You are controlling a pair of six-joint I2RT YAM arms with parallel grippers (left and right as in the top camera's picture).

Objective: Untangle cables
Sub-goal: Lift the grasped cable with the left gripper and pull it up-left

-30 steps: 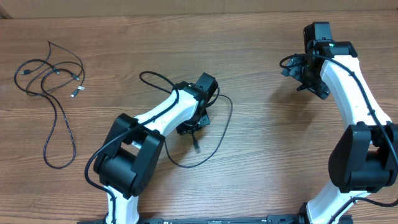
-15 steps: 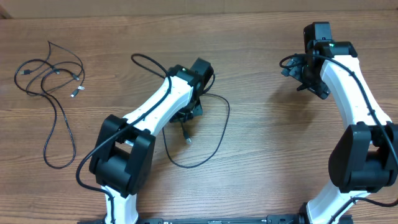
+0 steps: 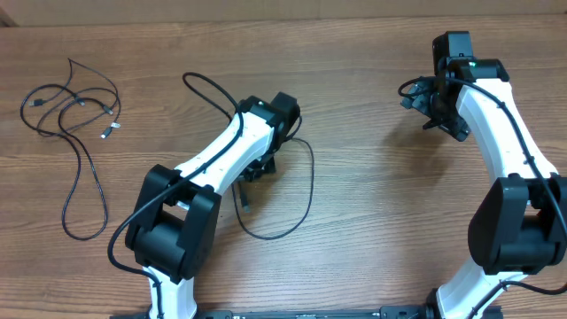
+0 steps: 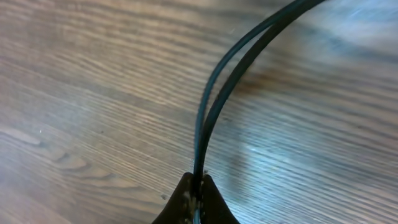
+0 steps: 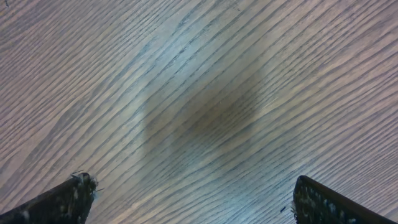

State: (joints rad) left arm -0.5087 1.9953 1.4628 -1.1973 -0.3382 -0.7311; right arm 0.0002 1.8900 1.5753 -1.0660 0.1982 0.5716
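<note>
A thin black cable (image 3: 311, 182) loops across the middle of the table, and its plug end (image 3: 244, 206) lies beside my left arm. My left gripper (image 3: 262, 167) is shut on this cable. In the left wrist view the jaws (image 4: 198, 188) pinch two strands of the cable (image 4: 219, 93) that run up and away to the right. A loose tangle of other black cables (image 3: 78, 113) lies at the far left, well apart from both arms. My right gripper (image 3: 434, 108) hovers at the back right; its fingers (image 5: 69, 198) stand wide apart over bare wood, holding nothing.
The table (image 3: 372, 221) is brown wood grain. One long cable loop (image 3: 85, 199) trails from the left tangle toward the front. Both arm bases stand at the front edge.
My left gripper has moved left and slightly back with the cable, dragging the loop and its plug end leftward. The right arm and the left tangle have not moved.
</note>
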